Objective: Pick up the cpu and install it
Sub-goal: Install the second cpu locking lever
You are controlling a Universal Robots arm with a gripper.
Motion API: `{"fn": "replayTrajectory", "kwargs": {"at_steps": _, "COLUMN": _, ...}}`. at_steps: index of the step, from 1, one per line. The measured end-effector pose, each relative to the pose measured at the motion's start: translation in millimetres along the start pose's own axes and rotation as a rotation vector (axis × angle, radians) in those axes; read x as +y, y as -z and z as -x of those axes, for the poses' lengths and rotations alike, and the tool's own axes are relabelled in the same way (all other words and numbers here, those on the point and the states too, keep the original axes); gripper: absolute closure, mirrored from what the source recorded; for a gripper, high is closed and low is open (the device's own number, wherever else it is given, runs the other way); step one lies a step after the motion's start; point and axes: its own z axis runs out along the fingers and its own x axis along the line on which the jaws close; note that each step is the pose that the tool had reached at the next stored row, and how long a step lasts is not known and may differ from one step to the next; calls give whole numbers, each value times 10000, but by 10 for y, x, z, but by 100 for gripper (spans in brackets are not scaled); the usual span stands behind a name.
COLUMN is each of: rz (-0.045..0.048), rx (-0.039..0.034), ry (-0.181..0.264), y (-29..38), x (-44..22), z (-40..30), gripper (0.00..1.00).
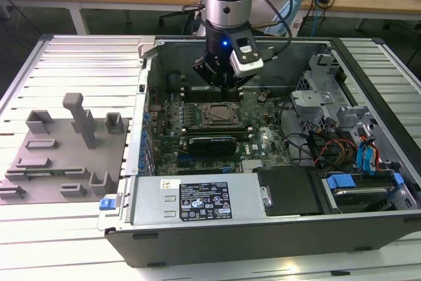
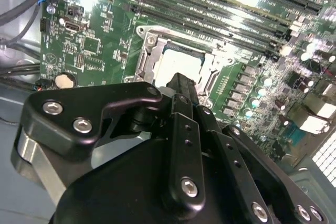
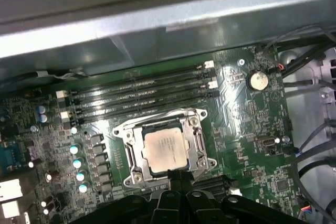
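— Where is the cpu right now?

— The cpu (image 3: 167, 150) lies flat in the socket (image 3: 165, 149) on the motherboard (image 3: 239, 129), its silver top facing up inside the metal frame. I see it in both wrist views; in the second wrist view its pale top (image 2: 176, 62) shows just past my fingertips. It looks seated level, none of its edges riding up on the frame that I can make out.

— And your hand?

— My gripper (image 2: 181, 85) hangs just above the socket's near edge, and my fingers (image 2: 184, 108) are pressed together with nothing between them. I hold nothing. In the exterior view I hover inside the open computer case (image 1: 263, 228), over the board, with the memory slots (image 3: 142, 90) on the socket's far side.

— So how do you do this part well?

— I judge the chip is already placed, so the care lies in leaving it undisturbed: I should move straight up and down over it, not sideways, since a nudge could skew it on the contacts. The grey fixture blocks (image 1: 66, 149), at the exterior view's left, sit well apart from me.
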Motion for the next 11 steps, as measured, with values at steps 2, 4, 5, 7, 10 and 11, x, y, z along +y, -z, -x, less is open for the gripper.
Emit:
{"fn": "replayTrajectory", "kwargs": {"at_steps": 2, "rz": 0, "rx": 0, "ry": -1, "y": -4, "x": -93, "z": 19, "gripper": 89}}
{"fn": "replayTrajectory", "kwargs": {"at_steps": 4, "rz": 0, "rx": 0, "ry": 0, "y": -4, "x": -107, "z": 22, "gripper": 89}}
{"fn": "replayTrajectory", "kwargs": {"at_steps": 5, "rz": 0, "rx": 0, "ry": -1, "y": -5, "x": -113, "z": 23, "gripper": 89}}
{"fn": "replayTrajectory", "kwargs": {"at_steps": 7, "rz": 0, "rx": 0, "ry": -1, "y": -5, "x": -130, "z": 27, "gripper": 89}}
{"fn": "replayTrajectory", "kwargs": {"at_steps": 10, "rz": 0, "rx": 0, "ry": 0, "y": -7, "x": -165, "z": 34, "gripper": 89}}
{"fn": "replayTrajectory", "kwargs": {"at_steps": 11, "rz": 0, "rx": 0, "ry": 0, "y": -7, "x": -180, "z": 37, "gripper": 89}}
